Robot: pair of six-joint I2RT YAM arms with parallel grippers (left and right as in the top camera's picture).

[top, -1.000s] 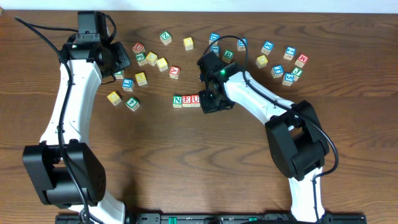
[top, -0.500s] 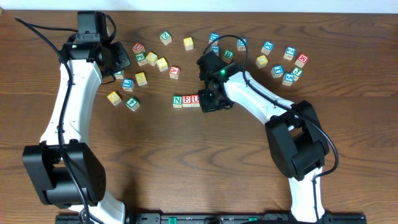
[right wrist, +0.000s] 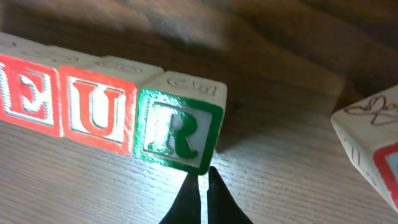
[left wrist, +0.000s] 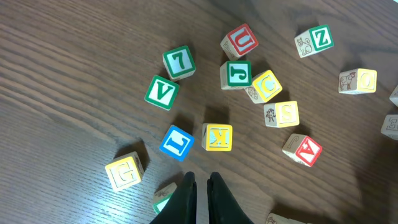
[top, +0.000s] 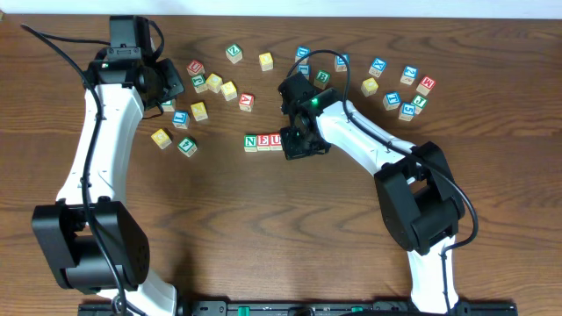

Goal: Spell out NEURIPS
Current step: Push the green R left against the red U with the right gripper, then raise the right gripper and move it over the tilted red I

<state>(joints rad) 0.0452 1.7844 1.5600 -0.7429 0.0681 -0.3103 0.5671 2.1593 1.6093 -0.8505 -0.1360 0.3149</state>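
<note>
Currently, the wooden table [top: 263, 228] carries both arms. The left arm [top: 101, 132] hangs over scattered cubes; the left gripper [left wrist: 201, 182], clenched on nothing, sits near the yellow K cube [left wrist: 217, 137]. The right gripper [right wrist: 202, 179] is likewise pinched closed and empty, its tips at the lower edge of the green R cube [right wrist: 180, 124]. That cube ends a touching mid-table row: N cube [top: 251, 141], E cube [right wrist: 25, 93], U cube [right wrist: 96, 109], R.

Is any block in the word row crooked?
Maybe a little. The green R at the row's end looks slightly turned compared with the red U beside it. The right arm's shut fingers sit at its lower corner.
</note>
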